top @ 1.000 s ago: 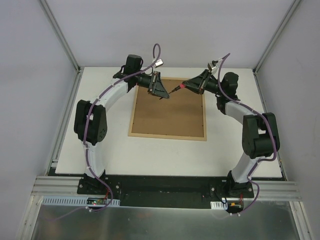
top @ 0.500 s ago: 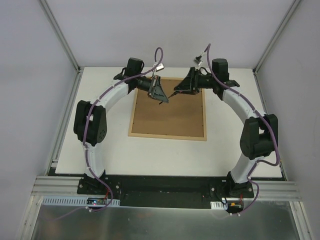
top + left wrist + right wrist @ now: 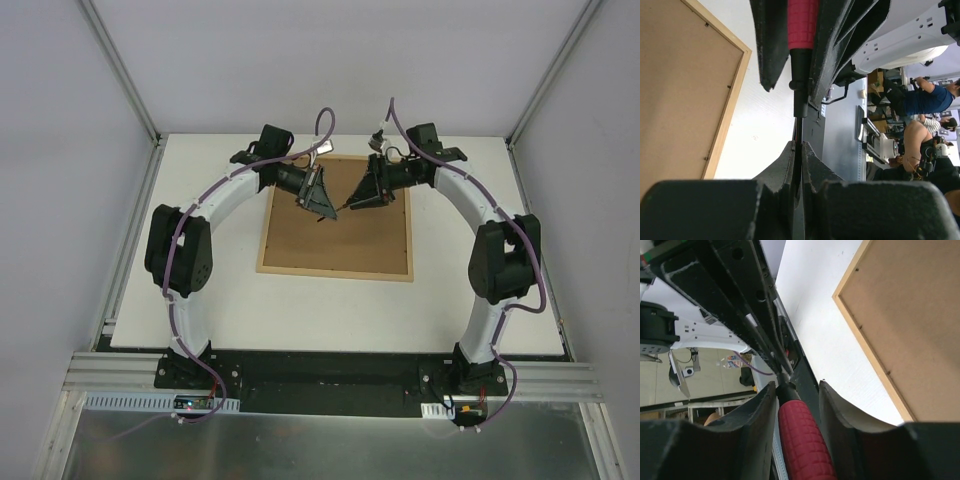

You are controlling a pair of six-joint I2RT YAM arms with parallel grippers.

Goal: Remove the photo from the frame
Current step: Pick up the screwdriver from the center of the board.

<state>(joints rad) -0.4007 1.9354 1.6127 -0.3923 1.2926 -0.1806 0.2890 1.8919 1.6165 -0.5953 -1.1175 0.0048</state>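
Photo is not visible; it presumably sits under the brown back of the frame (image 3: 335, 235), which lies face down on the table (image 3: 200, 290). You look mid-handover of the red-handled tool (image 3: 802, 440): left gripper (image 3: 800, 147) is clamped shut on its thin shaft; right gripper (image 3: 796, 385) straddles the red handle, and I cannot tell if it grips; seat the right jaws square before the left lets go, then work the edge tabs (image 3: 888, 373). Both arms arch inward over the frame's far half; wrists face each other, fingertips nearly meeting.
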